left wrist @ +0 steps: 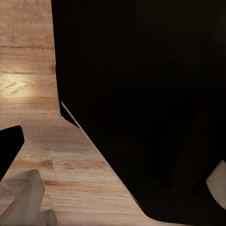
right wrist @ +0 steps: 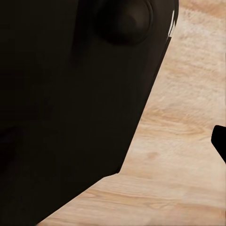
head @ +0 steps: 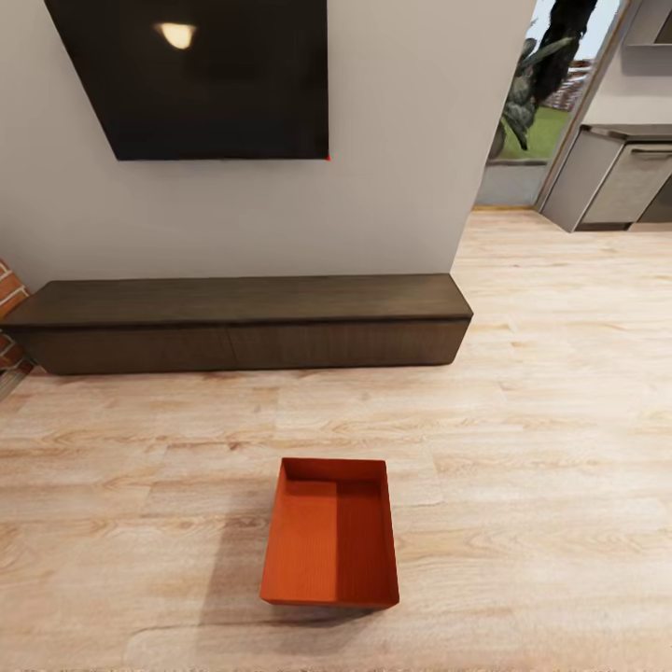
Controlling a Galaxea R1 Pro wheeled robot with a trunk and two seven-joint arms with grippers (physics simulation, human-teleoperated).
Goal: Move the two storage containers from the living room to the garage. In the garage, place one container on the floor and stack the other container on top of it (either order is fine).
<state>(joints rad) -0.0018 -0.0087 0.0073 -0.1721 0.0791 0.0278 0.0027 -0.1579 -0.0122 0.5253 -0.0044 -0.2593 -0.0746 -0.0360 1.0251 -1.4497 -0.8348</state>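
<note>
The living room fills my head camera: its light wood-plank floor (head: 523,392) runs from the near edge up to a pale wall (head: 401,140) on the far side. On this wall hangs a black TV (head: 196,75), with a small bright reflection of a lamp in its upper part. Under the TV, against the wall, stands a long low dark wood console (head: 243,322). At the far left edge, just beside the end of the console, I see a small part of red brick (head: 7,289). At the far right the wall ends, and there is a glass door (head: 532,112) with green plants behind it, and next to it a grey cabinet (head: 616,177).

One storage container (head: 331,537) lies on the plank floor, near me and about in the middle, well apart from the console. It is orange-red, rectangular and open at the top, and its inside is empty. It sits flat, with its long side pointing away from me, and it throws a soft shadow on the floor to its left.

In the left wrist camera a large black body covers most of the picture, with plank floor beside it. The right wrist camera gives a similar dark mass over the same floor. I cannot tell if the left or the right claw is spread or pressed together.
</note>
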